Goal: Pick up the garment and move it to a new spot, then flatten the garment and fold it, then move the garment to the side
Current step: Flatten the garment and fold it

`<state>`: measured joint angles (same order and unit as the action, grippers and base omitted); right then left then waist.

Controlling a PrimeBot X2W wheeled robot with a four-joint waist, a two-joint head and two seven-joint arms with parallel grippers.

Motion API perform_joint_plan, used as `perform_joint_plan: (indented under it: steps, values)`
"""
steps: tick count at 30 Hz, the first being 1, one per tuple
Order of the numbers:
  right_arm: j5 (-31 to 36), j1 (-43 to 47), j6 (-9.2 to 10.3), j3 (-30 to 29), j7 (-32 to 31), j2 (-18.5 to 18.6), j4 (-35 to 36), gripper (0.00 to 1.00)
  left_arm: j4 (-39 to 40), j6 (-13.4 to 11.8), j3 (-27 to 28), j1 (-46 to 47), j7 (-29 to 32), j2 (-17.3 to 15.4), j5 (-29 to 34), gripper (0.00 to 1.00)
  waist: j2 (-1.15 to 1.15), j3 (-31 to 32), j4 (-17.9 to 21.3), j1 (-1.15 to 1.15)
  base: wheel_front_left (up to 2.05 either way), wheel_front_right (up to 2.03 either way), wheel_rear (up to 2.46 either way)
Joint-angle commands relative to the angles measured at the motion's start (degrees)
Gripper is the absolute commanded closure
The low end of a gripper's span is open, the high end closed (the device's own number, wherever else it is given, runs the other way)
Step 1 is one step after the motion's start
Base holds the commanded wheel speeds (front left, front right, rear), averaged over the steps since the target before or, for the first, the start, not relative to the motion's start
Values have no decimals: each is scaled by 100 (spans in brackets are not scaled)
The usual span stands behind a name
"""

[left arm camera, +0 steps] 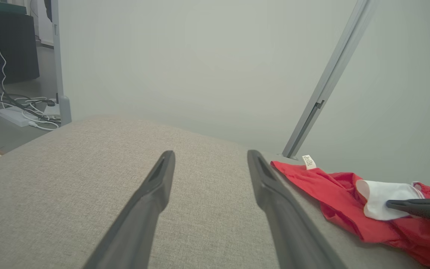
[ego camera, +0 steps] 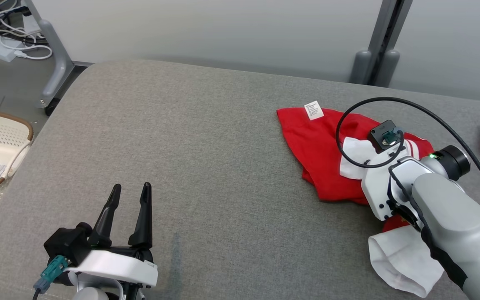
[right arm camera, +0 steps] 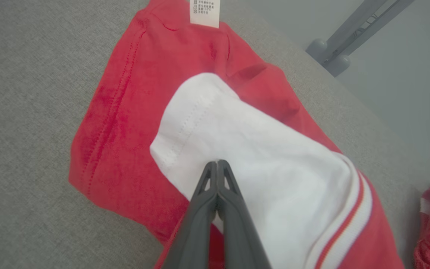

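Lying at three o'clock on the grey fabric-covered bench (ego camera: 206, 137), crumpled red cotton garment with white sleeves (ego camera: 315, 141) runs eleven-to-five; right pincer (right arm camera: 217, 162) clenched empty just above its white sleeve (right arm camera: 267, 142); left pincer (ego camera: 131, 189) released, well apart at seven o'clock; right arm nearer.

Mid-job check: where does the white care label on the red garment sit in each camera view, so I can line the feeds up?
Head view: white care label right of centre, at the far left corner of the red garment.
Left wrist view: right of centre, at the garment's left tip.
Right wrist view: top edge, near centre.
Shared landmark: the grey post behind the table, just beyond the label.
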<state>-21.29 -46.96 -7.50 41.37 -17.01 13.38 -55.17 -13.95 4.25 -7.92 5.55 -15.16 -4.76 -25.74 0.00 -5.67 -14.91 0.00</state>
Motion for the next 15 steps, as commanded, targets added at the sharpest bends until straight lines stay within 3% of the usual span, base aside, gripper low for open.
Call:
perform_joint_plan:
  steps: [1,15]
  values:
    - [-44,-39,0,29,59,21,-62,100,-18,27,30,97,-10,-22,37,0,0,3,39,0,0,0,0]
    - [-517,100,0,-44,945,102,264,100,-29,12,61,25,-10,-31,68,0,0,92,530,0,0,0,0]
